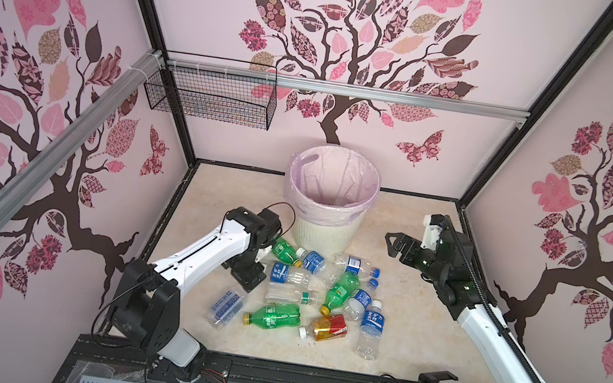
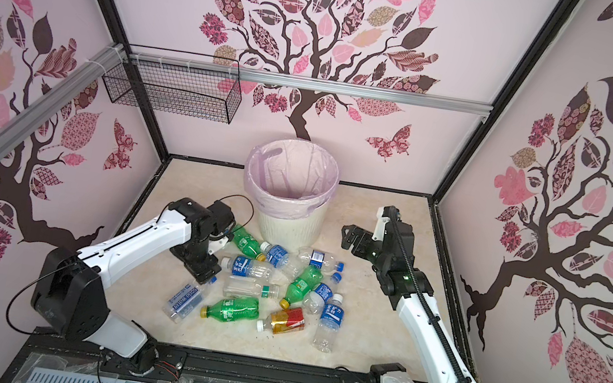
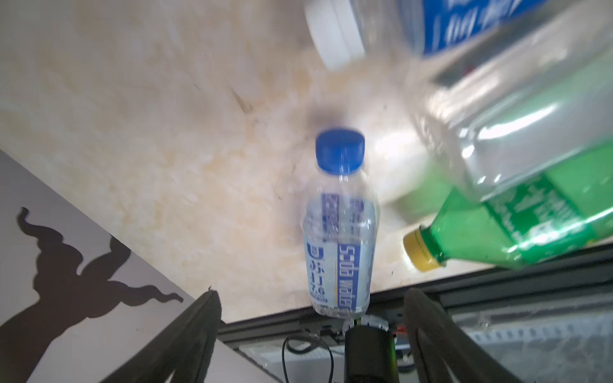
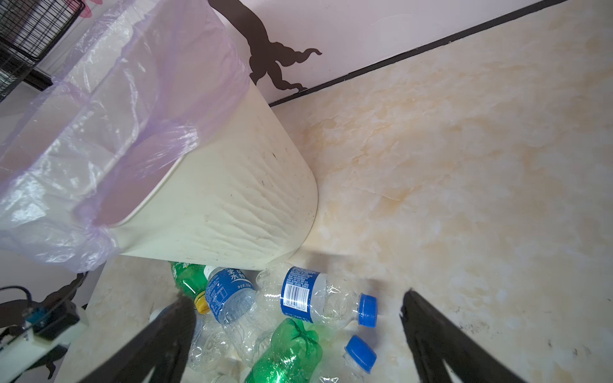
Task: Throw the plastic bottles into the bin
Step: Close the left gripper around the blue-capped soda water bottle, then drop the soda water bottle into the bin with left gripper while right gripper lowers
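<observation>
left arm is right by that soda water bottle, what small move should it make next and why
Probably ease the left tool down to the soda water bottle before closing. Its jaws stand open and empty. The bottle lies flat, lined up between them, but only its base is level with the fingertips, so a grip now would likely catch just the end and slip.

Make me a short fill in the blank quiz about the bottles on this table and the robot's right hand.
1. The green bottles have ____ caps.
2. The amber bottle has a ____ label.
3. The right hand is ____ and holds nothing.

Missing words: yellow; red; open.
</observation>
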Motion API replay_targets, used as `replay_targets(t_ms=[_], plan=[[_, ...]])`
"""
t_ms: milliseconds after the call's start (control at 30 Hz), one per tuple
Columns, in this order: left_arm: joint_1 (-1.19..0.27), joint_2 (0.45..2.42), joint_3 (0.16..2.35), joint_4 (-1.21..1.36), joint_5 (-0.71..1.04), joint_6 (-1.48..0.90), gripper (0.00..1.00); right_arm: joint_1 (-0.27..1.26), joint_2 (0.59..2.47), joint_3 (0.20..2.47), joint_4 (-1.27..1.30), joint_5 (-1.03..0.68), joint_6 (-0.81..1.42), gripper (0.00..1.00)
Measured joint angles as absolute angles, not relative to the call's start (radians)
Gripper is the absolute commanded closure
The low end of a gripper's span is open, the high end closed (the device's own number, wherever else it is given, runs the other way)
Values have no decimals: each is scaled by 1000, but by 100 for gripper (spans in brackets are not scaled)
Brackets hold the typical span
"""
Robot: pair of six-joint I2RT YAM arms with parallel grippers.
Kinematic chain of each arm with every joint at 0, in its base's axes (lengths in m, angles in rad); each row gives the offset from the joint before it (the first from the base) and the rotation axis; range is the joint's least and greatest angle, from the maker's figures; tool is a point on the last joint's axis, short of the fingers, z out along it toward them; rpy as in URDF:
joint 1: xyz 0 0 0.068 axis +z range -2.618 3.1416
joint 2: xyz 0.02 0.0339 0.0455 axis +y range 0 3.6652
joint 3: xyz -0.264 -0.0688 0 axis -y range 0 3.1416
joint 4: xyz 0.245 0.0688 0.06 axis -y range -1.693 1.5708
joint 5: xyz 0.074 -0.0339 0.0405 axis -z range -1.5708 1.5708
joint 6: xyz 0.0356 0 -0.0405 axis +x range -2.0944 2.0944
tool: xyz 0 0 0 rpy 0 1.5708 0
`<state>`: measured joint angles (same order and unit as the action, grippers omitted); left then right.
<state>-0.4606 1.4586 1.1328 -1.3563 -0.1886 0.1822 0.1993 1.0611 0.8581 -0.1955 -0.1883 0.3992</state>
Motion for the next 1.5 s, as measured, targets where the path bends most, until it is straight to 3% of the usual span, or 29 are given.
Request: replay_targets(t_ms=[267,733,900,967,1200,1500], plan=[[-448,1256,967,-1267,-71,287,7,199,1075,852,-171,-208,409,1],[-438,1452,879,-1047,-133,297,13,199,1085,850,-167,-232,416,1],[-430,1502,868,-1012,-147,289,43,199,1085,850,-167,-234,416,1],[-430,1504,868,-1007,-147,284,49,199,1085,850,-167,-234,416,1],[-425,1460,868,-991,-138,284,52,199,1085,850,-169,-232,416,1],[-345,1134,913,-982,-138,263,55,199,1085,850,-238,-175,417,3]])
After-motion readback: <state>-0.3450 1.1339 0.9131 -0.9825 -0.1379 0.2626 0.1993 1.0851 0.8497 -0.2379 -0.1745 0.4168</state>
